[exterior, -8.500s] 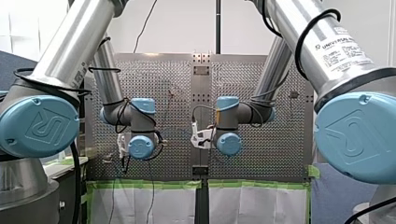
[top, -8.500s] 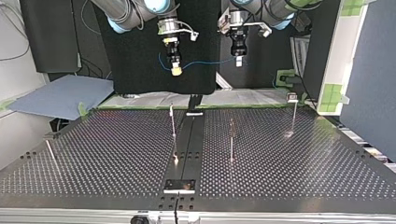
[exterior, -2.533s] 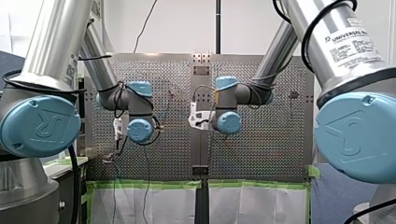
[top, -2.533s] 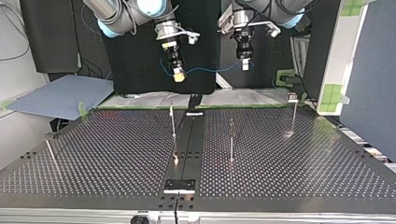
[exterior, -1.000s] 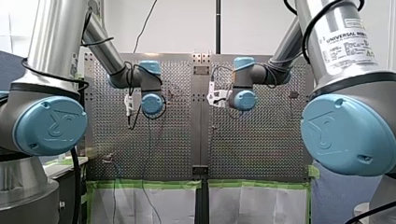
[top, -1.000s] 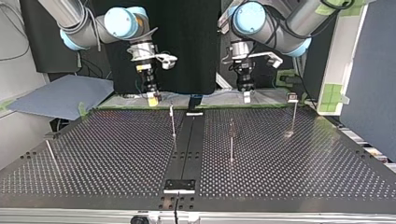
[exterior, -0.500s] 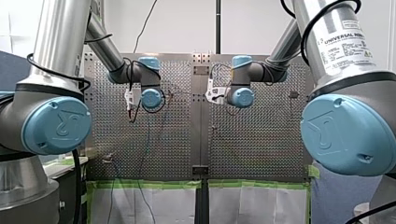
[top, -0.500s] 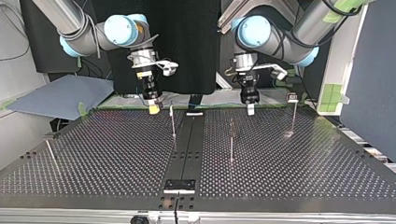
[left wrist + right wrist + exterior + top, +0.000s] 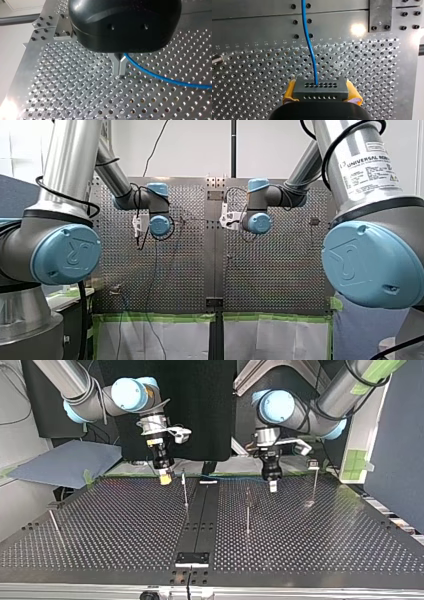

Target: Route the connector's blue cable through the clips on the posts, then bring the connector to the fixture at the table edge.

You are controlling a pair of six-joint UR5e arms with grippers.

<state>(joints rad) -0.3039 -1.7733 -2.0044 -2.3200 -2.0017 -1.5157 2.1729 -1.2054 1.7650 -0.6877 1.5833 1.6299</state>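
The front camera is looking from above and behind the near edge of the perforated table (image 9: 280, 285). The top camera is facing back, low, from its opposite edge. Both wrist cameras are looking down close at its holes, sharing the blue cable (image 9: 160, 77).

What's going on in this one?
My right gripper is shut on the dark connector, with a yellow pad on either side. My left gripper pinches the blue cable farther along, between its metal fingers. In the top view the cable stretches between the two grippers, low over the perforated table near its far edge, passing close to the top of one post. I can't tell whether it sits in any clip yet.
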